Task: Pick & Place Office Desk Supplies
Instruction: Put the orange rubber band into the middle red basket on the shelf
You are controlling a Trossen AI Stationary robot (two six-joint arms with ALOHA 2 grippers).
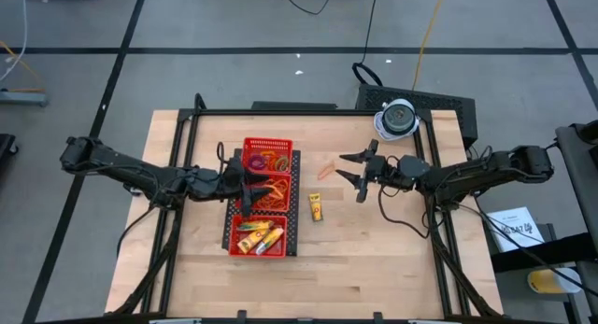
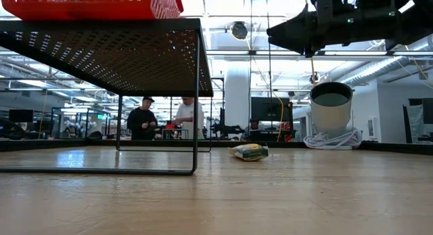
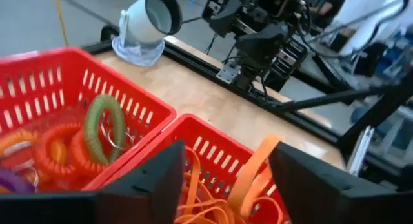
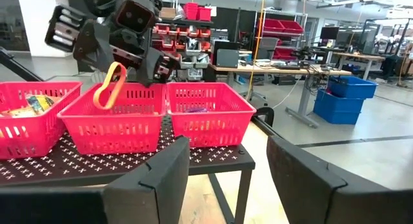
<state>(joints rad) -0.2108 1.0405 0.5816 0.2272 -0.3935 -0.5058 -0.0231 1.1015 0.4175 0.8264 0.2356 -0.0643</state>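
A red mesh tray [image 1: 266, 141] stands on a black perforated stand [image 1: 293, 226]. Its far compartment holds coiled rings [image 3: 103, 130], the middle one orange rubber bands [image 1: 271, 195], and the near one yellow sticks [image 1: 257, 238]. My left gripper [image 3: 226, 153] hovers open over the middle compartment. One orange band [image 3: 255, 172] stands upright between its fingers, and the right wrist view shows this band [image 4: 110, 85] dangling over the tray. My right gripper [image 1: 358, 172] is open above the bare table, holding nothing. A loose orange band [image 1: 327, 168] and a yellow packet [image 1: 318, 207] lie on the table. My left gripper is open over the tray's middle compartment. The upright orange band's upper end [image 3: 266, 146] stands close beside one finger [image 3: 303, 179]. I cannot tell whether the finger touches it. The band's lower end hangs in the air above the bands in the compartment.
A white-grey dome-like object [image 1: 397, 119] sits at the table's far right, with a coiled cable at its foot [image 2: 331, 139]. A black frame borders the table. People stand in the room far behind the table [image 2: 143, 120].
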